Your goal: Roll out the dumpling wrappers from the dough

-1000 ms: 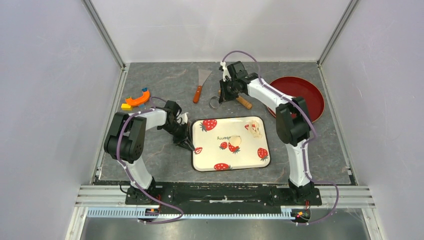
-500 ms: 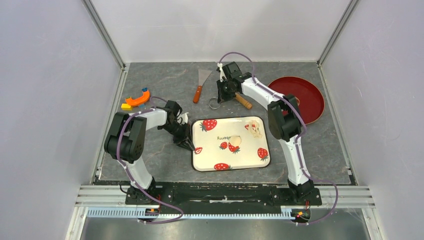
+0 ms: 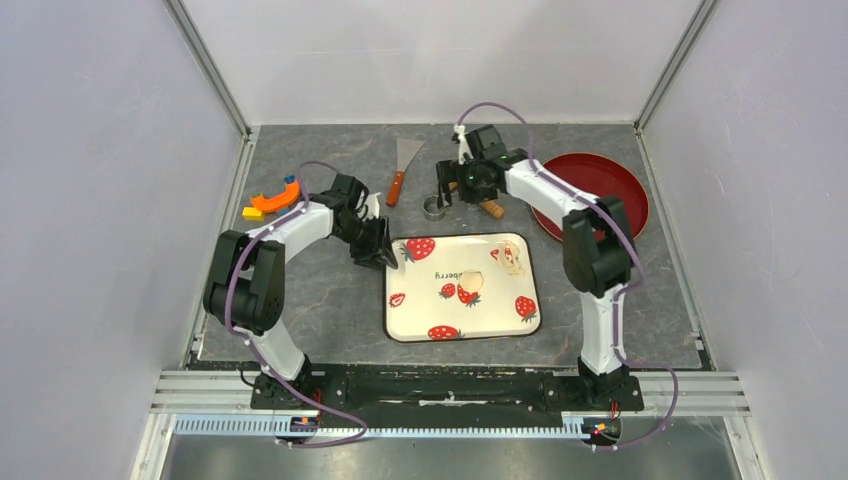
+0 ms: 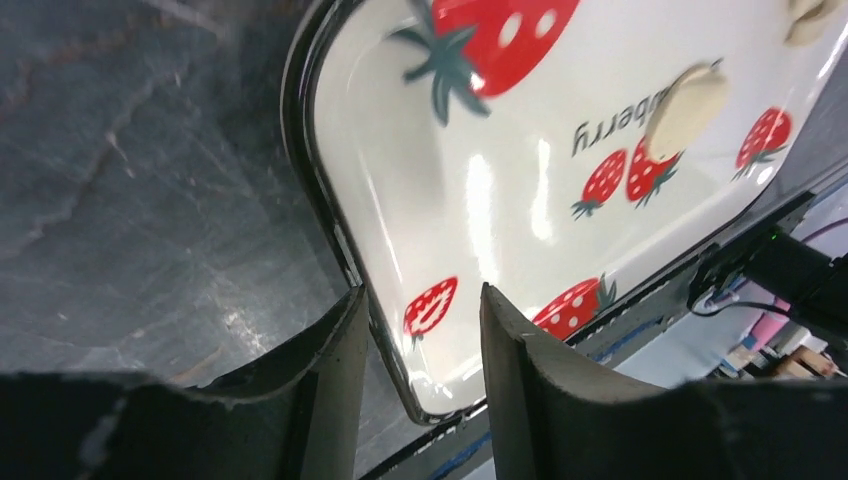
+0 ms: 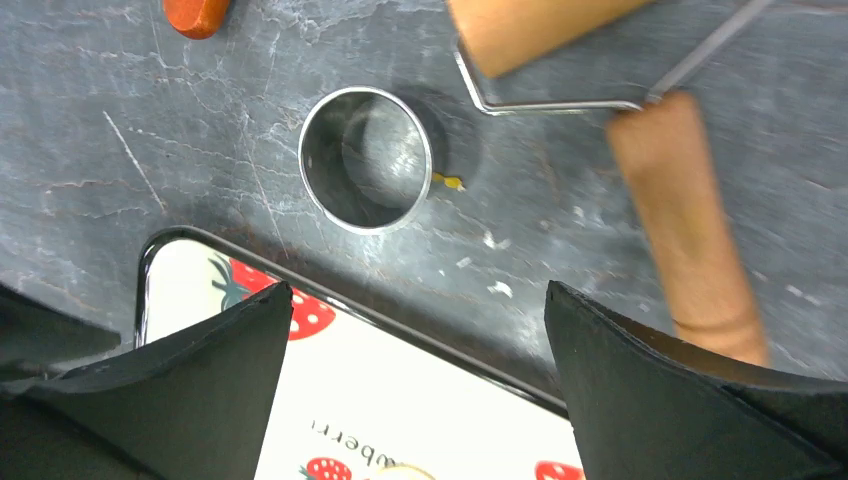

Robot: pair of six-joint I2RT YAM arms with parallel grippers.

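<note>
Grey stone-look table [image 3: 300, 300], white walls on 3 sides. Two arms reach in from the near edge.

L gripper [image 4: 422, 295] hangs at the far-L corner of the tray [image 3: 500, 312], its camera looking along the tray's L side. Jaws approx halfway apart w/ nothing held; only the tray rim and a small printed strawberry show in the gap. Can't tell if the fingertips touch the rim.

R gripper [image 5: 417, 290] sits just beyond the tray's far edge. Jaws are spread wide and hold nothing. The ring cutter [image 5: 405, 160] lies on the table past the gap, apart from both fingers.

- Tray: rectangular, cream w/ red strawberry print and dark rim, ctr of table.
- Red plate [image 3: 612, 180]: round, far R, partly hidden by the R arm.
- Roller [image 5: 690, 220]: tan wood handle on a wire frame. Lies on the table just R of the ring cutter, not touching it.
- Scraper [image 3: 402, 168]: metal blade, red-brown handle, far side, L of the R gripper.
- Orange curved toy [image 3: 275, 198] at far L, small yellow block [image 3: 252, 213] beside it.
- Ring cutter: shiny metal, open end up, just beyond the tray's far rim.
- Wrapper [image 3: 473, 281]: thin pale round piece, flat in the tray approx at ctr, beside two strawberries.
- Dough [image 3: 511, 260]: small pale lump near the tray's far-R corner, apart from the wrapper.
</note>
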